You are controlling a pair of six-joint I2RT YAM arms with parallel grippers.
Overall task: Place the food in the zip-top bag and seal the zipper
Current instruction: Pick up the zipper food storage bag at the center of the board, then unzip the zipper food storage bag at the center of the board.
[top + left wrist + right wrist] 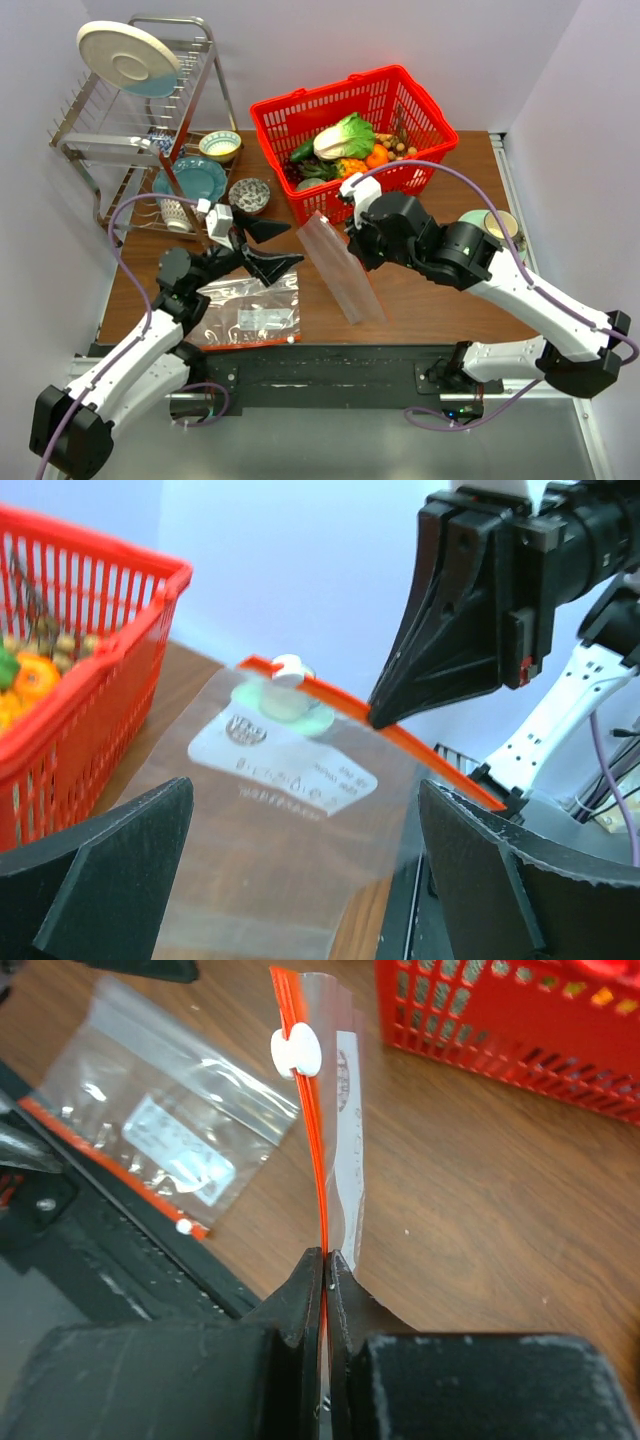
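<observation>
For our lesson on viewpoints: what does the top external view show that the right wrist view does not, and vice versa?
Only top external: the silver wire dish rack, the pale-green napa cabbage. Only right wrist: the right gripper shut on the red-orange zipper strip, with its small white tab. Both: the held clear plastic zip-top bag, a second flat clear bag, the red plastic basket.

The left arm extends from lower left, left gripper (293,245) spread wide near frame centre; the right arm bends in from lower right, right gripper (325,1260) pinched shut on the zipper (316,1160).
</observation>
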